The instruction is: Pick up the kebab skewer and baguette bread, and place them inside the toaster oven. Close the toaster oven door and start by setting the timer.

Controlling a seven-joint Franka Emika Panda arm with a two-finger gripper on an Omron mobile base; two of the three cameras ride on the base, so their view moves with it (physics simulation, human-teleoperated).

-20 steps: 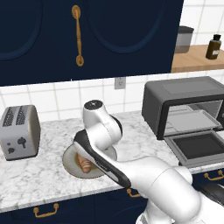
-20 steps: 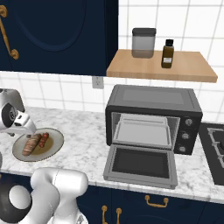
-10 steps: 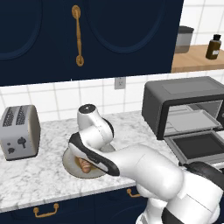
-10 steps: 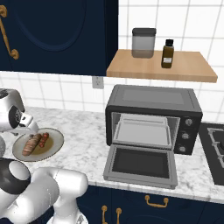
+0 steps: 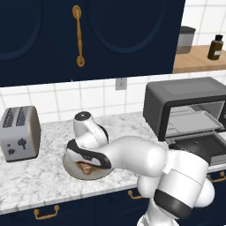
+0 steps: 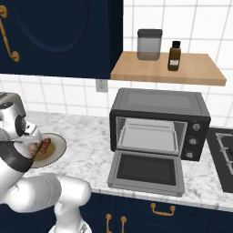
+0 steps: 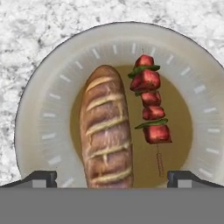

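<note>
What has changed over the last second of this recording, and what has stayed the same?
The arm has swung lower over the plate, bringing the gripper down above the baguette bread and kebab skewer; jaws open, nothing held. Both foods stayed on the plate, and the toaster oven door stayed down.

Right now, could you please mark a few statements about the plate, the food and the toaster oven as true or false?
1. The baguette bread and the kebab skewer lie side by side on the plate. True.
2. The toaster oven door is shut. False: it hangs open, folded down flat in front of the toaster oven.
3. The gripper holds the baguette bread. False: its jaws stand wide open above the plate, with nothing between them.
4. A jar and a dark bottle stand on the wooden shelf above the toaster oven. True.
5. The kebab skewer is already on the oven rack. False: it is on the plate.
</note>
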